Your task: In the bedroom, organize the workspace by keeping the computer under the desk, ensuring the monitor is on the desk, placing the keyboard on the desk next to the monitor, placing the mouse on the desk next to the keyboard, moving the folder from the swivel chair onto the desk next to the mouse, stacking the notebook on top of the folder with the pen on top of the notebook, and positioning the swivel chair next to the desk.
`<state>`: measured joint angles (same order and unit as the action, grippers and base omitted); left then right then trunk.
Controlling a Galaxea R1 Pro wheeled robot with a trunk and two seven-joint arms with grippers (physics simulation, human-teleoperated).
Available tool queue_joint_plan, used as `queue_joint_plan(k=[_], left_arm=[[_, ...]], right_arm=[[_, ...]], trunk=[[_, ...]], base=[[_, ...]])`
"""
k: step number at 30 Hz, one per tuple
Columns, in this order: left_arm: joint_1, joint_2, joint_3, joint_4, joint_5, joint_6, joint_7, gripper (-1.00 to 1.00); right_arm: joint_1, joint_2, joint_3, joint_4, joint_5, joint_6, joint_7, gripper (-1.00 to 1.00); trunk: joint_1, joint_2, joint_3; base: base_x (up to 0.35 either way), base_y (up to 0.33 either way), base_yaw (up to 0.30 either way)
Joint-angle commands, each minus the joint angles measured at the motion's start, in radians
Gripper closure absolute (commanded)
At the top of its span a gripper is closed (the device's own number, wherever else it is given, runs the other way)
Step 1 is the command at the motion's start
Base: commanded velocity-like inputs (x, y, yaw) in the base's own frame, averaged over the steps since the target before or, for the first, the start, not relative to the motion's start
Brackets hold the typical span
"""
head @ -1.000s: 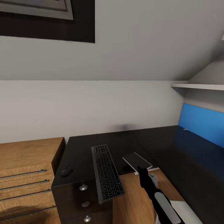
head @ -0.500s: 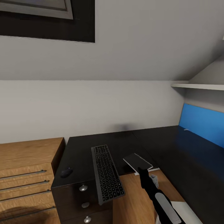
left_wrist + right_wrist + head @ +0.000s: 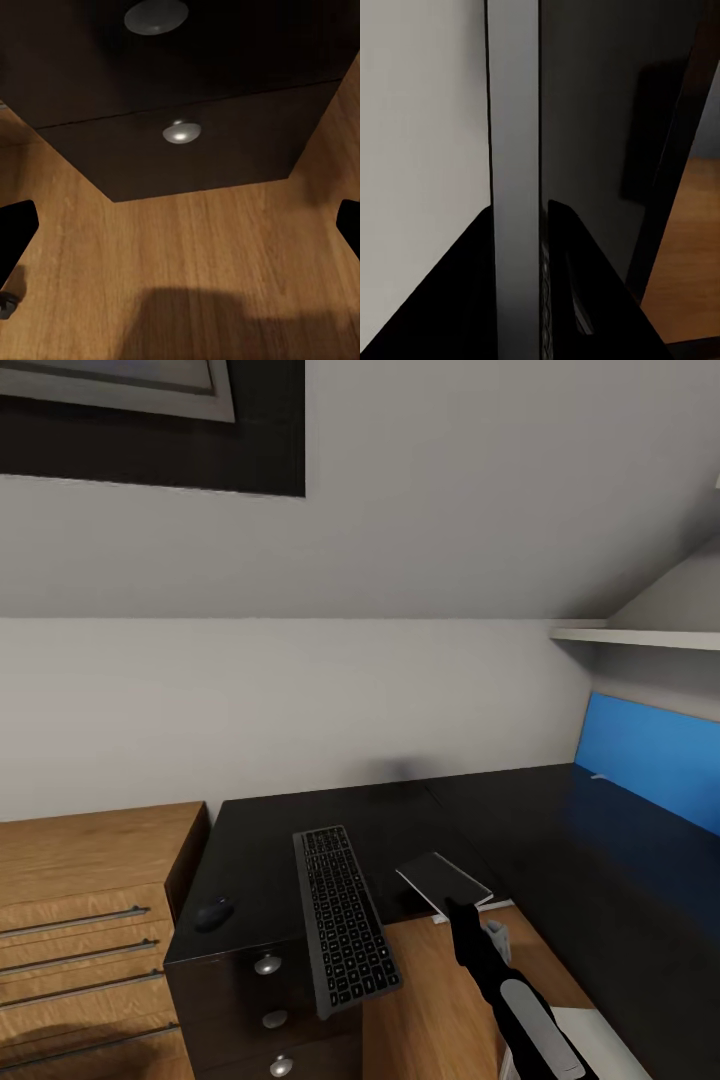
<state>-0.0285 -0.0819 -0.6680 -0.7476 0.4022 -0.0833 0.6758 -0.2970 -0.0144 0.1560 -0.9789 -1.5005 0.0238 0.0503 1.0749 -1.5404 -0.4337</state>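
Lower right of the head view: your right gripper is clamped on a thin flat slab, dark on top and grey along its edge. Going by the task, this is probably the folder, though nothing on it proves that. In the right wrist view the slab's grey edge runs straight out between the two dark fingers, so its long axis follows the gripper. It hangs just above the desk at its front edge, tilted slightly.

Your left gripper is spread wide with nothing in it, low down facing the drawer knobs, so it is no help here.

The relation that matters is this: the mouse sits at lower left, near the desk's left front corner, and the keyboard lies between it and the slab. The keyboard's long axis runs from near to far, with its near end overhanging the drawers. To land beside the mouse, you would have to carry the slab leftward across the keyboard, probably to the bare desktop behind the mouse.

Farther back at the right stands a blue panel; you cannot tell what it is.
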Motion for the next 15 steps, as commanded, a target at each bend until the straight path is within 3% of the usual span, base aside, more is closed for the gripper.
queue_joint_plan(k=[1, 15], left_arm=[[-0.002, 0.001, -0.005, 0.001, 0.01, -0.009, 0.005, -1.0], [-0.001, 0.001, -0.006, 0.001, 0.01, -0.027, 0.004, -1.0]], right_arm=[[-0.001, -0.001, 0.002, 0.0, -0.01, 0.0, 0.003, 1.0], [-0.001, -0.001, 0.002, 0.0, -0.012, -0.001, 0.004, 1.0]], trunk=[[0.0, -0.001, -0.001], [0.0, -0.001, -0.001]], base=[[0.0, 0.0, 0.0], [0.0, 0.0, 0.0]])
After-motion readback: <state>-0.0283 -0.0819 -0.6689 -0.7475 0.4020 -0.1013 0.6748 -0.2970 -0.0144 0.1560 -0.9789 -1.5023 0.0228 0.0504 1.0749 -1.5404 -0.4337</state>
